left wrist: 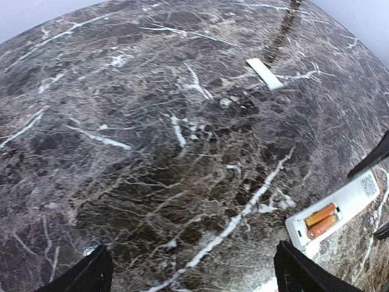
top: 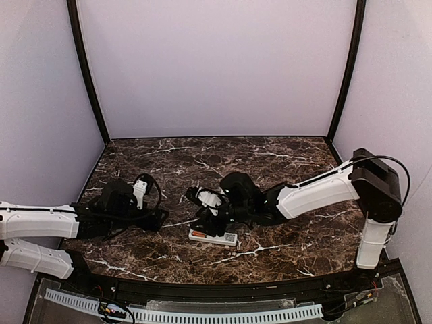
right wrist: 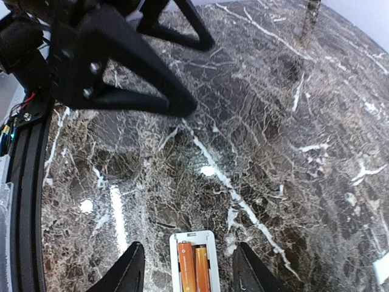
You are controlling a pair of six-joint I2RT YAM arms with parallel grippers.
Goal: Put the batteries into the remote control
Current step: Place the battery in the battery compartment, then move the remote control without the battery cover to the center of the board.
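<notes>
The white remote control (top: 213, 237) lies on the marble table, its battery slot open and facing up. Two orange batteries (right wrist: 195, 268) lie side by side in the slot; they also show in the left wrist view (left wrist: 320, 220). My right gripper (right wrist: 189, 272) is open just above the remote (right wrist: 194, 240), one finger on each side of it and touching neither side. In the top view the right gripper (top: 208, 217) hovers over the remote's left end. My left gripper (left wrist: 193, 277) is open and empty, left of the remote (left wrist: 358, 193) and over bare marble; in the top view the left gripper (top: 160, 219) is low.
A flat white strip (left wrist: 264, 73), like a battery cover, lies on the table farther off; its corner shows in the right wrist view (right wrist: 383, 267). The left arm's black fingers (right wrist: 130, 73) cross the right wrist view. Lilac walls enclose the table.
</notes>
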